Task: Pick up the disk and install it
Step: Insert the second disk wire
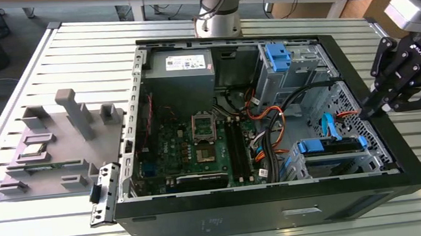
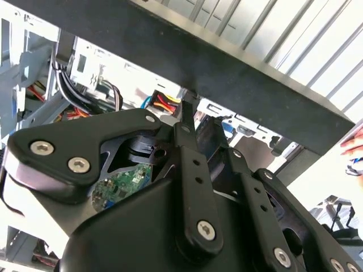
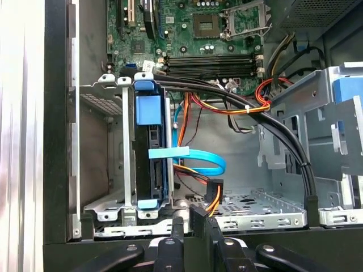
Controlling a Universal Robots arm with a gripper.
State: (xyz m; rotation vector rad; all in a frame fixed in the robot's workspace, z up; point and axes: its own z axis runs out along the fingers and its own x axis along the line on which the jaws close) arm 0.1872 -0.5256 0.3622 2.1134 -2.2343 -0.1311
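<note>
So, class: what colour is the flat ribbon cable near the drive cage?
Light blue; the flat ribbon cable shows best in the first wrist view.

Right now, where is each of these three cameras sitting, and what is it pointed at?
Exterior view: off the arm, above the table, looking down into the open computer case; the arm's base and the gripper at the case's edge show.
First wrist view: on the wrist, looking into the case at the disk seated in its bay; fingertips show.
Second wrist view: on the wrist, looking along the gripper's black linkage toward the case wall.
Both wrist views share the orange cables.
</note>
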